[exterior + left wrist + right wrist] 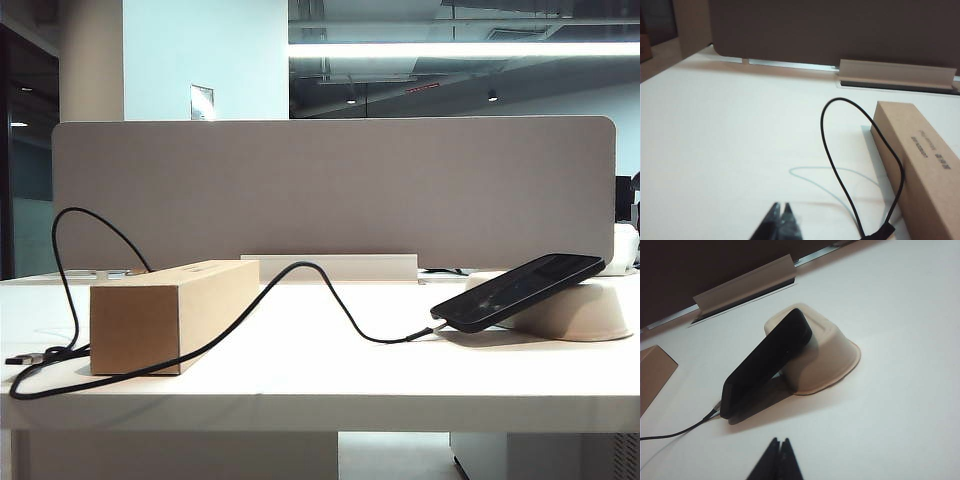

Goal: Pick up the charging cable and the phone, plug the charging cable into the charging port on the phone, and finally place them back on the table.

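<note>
The black phone (520,290) leans tilted on an upturned off-white bowl (585,310), its low end on the white table (330,370). The black charging cable (320,290) runs from the phone's low short edge, where its silvery plug (436,328) meets the charging port, past the front of a cardboard box (170,312), then loops up and down to its dark connector (25,358) at the left. Neither arm shows in the exterior view. My left gripper (780,205) is shut and empty, hovering near the cable loop (840,165). My right gripper (779,441) is shut and empty, short of the phone (767,360).
A grey partition panel (330,190) closes the table's back, with a white cable-tray flap (330,266) at its foot. The box (925,165) lies lengthwise beside the cable loop. The bowl (827,357) props the phone up at the right.
</note>
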Motion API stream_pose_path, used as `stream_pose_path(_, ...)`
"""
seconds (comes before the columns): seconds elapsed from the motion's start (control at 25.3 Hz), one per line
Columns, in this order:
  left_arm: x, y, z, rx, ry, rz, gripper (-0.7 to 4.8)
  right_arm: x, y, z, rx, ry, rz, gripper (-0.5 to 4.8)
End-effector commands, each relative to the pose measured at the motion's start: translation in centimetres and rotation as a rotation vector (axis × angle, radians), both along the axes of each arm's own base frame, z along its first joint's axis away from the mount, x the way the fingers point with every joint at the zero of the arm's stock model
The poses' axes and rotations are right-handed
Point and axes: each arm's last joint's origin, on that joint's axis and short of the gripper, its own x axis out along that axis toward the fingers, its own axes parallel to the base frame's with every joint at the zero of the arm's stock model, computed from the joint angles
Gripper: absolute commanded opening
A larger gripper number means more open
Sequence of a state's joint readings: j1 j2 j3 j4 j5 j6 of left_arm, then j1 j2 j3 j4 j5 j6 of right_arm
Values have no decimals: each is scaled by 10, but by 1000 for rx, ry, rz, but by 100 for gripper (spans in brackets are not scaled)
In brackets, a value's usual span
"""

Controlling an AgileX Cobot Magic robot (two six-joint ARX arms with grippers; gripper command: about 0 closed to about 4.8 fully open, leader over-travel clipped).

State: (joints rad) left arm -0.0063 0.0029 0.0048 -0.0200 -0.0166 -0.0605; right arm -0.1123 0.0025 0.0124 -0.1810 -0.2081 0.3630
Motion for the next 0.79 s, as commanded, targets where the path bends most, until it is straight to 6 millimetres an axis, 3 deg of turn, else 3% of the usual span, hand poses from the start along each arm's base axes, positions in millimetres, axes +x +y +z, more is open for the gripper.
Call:
stream_pose_path(0.04,0,-1,2,8,-9,-11,-6,0,0,0,0,-6,-8,-5)
stream_pose_path(0.79,0,-1,1,0,-1,-7,-6,0,1,0,-24,-10,12,-5)
